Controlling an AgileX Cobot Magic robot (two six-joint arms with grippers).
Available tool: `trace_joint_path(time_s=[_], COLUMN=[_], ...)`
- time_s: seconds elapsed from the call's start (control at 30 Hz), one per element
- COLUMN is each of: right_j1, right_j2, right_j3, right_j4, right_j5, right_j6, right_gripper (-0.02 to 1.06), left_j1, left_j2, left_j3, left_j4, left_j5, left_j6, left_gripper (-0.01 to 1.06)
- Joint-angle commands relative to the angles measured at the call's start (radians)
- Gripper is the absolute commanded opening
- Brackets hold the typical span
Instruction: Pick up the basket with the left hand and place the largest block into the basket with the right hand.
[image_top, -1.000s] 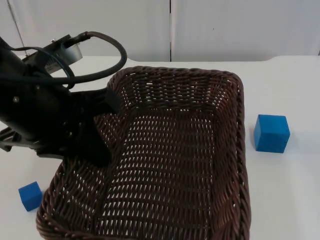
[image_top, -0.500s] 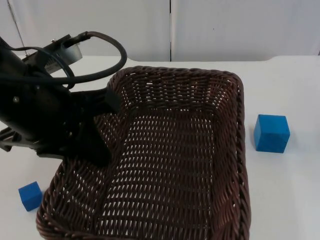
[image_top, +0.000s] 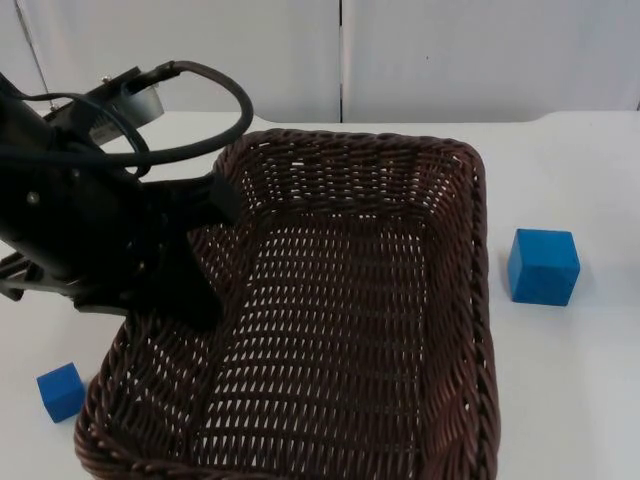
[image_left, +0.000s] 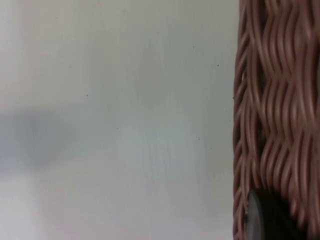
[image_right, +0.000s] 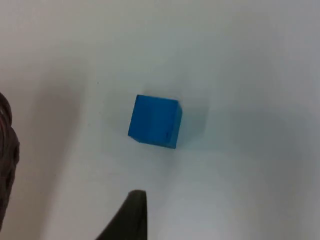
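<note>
A dark brown wicker basket (image_top: 340, 300) takes up the middle of the top view. My left gripper (image_top: 205, 255) is shut on its left rim, with the black arm lying over that side. The left wrist view has the basket's woven wall (image_left: 275, 110) beside a black fingertip (image_left: 257, 217), above the white table. The largest blue block (image_top: 542, 266) sits on the table to the right of the basket. In the right wrist view the same block (image_right: 154, 121) lies just beyond my right gripper (image_right: 131, 220). The basket holds nothing.
A small blue block (image_top: 61, 391) lies on the table by the basket's near left corner. The white table (image_top: 570, 380) stretches to the right of the basket, and the grey partition wall (image_top: 450, 60) stands behind.
The basket has shifted slightly in the left gripper's hold, its far rim sitting a touch higher in the picture. Both blocks stay where they were.
</note>
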Motion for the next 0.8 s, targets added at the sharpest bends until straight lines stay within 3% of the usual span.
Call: trace_joint_path(time_s=[0.0,0.23,0.4,0.5,0.53,0.57,0.7,0.77], right_j1=[0.0,0.025,0.133,0.219,0.233,0.233,0.267,0.267], right_j2=[0.024,0.099,0.154,0.223,0.242,0.242,0.325,0.346], right_j3=[-0.008,-0.008,-0.008,-0.008,-0.008,-0.008,-0.008,-0.008], right_j4=[0.027,0.071,0.056,-0.078,-0.134,-0.134,-0.316,-0.34], right_j5=[-0.002,-0.009,-0.079,-0.163,-0.184,-0.184,-0.257,-0.274], right_j6=[-0.011,-0.014,0.002,0.172,0.236,0.236,0.465,0.514], right_gripper=[1.05,1.05,1.05,1.05,1.05,1.05,1.05,1.05], left_j1=[0.0,0.0,0.0,0.0,0.0,0.0,0.0,0.0], left_j2=[-0.014,-0.014,-0.014,-0.014,-0.014,-0.014,-0.014,-0.014], left_j3=[0.001,0.001,0.001,0.001,0.001,0.001,0.001,0.001], left_j4=[-0.032,-0.032,-0.032,-0.032,-0.032,-0.032,-0.032,-0.032], left_j5=[0.002,0.002,0.002,0.002,0.002,0.002,-0.001,-0.001], left_j6=[0.0,0.0,0.0,0.0,0.0,0.0,0.0,0.0], left_gripper=[0.0,0.0,0.0,0.0,0.0,0.0,0.0,0.0])
